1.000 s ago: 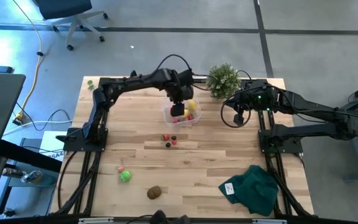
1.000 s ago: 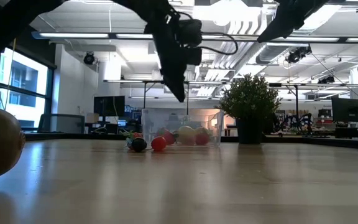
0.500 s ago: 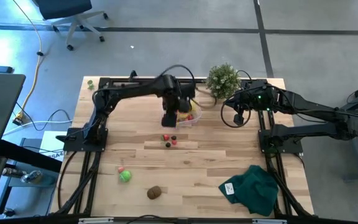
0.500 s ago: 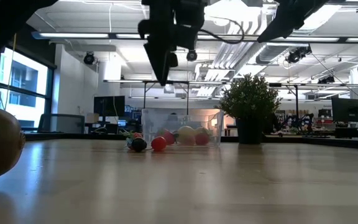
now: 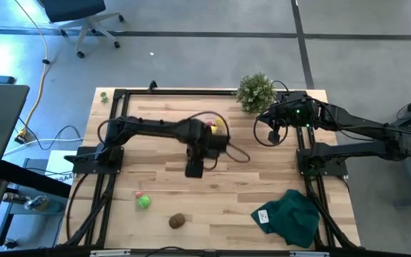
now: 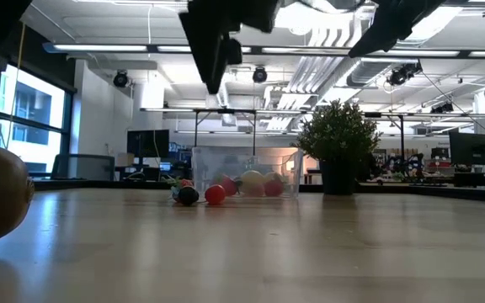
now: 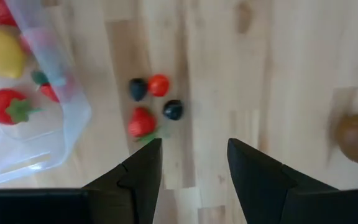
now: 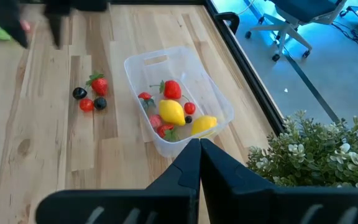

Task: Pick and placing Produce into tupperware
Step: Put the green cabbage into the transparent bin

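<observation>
Nearest the front edge of the desk (image 5: 277, 178), the brown kiwi (image 5: 177, 220) and the green ball (image 5: 143, 202) sit untouched, well left of the dark green cloth (image 5: 291, 218).

Big change: a second ago the left hand (image 7: 191, 146) was over the tupperware (image 7: 73, 106). Now it has swung nearer and hangs above the loose berries (image 7: 151, 106) mid-desk. Looks to me like one drop-off is done and it's going for the next piece.

Its fingers (image 7: 145, 165) are apart with nothing between them. The berries – two red, two dark – lie just past the fingertips, right beside the tupperware's near wall.

The tupperware already holds a lemon (image 8: 173, 112) and strawberries. Further back, the right hand (image 8: 199, 144) waits pinched together – beside the potted plant (image 5: 255, 91).
</observation>
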Tool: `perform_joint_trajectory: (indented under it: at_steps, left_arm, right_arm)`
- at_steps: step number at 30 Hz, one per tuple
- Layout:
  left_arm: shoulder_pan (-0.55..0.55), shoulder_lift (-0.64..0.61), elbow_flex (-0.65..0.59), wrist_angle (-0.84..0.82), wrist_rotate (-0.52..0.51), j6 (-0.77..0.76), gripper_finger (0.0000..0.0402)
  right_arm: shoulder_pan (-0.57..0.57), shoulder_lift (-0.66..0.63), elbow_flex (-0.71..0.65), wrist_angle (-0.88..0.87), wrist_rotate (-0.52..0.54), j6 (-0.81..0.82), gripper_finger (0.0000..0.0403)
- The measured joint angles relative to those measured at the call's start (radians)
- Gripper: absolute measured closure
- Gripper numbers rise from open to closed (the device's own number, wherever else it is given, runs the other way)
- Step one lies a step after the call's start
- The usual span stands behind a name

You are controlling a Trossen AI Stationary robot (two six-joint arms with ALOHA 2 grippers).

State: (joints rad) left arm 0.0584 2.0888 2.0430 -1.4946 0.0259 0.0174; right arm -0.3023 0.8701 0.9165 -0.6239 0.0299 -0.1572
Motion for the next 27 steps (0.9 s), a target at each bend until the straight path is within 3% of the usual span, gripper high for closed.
perform_joint_trajectory:
  at_steps: [10, 15, 23, 27]
  left_arm:
    - [-0.162, -0.062, 0.000, -0.080, -0.145, -0.040, 0.0232]
    - [-0.250, -0.143, -0.076, -0.076, -0.203, -0.050, 0.0232]
    - [-0.405, -0.337, -0.365, 0.007, -0.207, -0.172, 0.0232]
    - [-0.464, -0.479, -0.566, 0.123, -0.148, -0.256, 0.0232]
  right_arm:
    - [0.000, 0.000, 0.000, -0.002, 0.000, 0.000, 0.0402]
    - [0.000, 0.000, 0.000, -0.001, 0.000, 0.000, 0.0402]
    - [0.000, 0.000, 0.000, 0.000, 0.000, 0.000, 0.0402]
    - [0.000, 0.000, 0.000, -0.001, 0.000, 0.000, 0.0402]
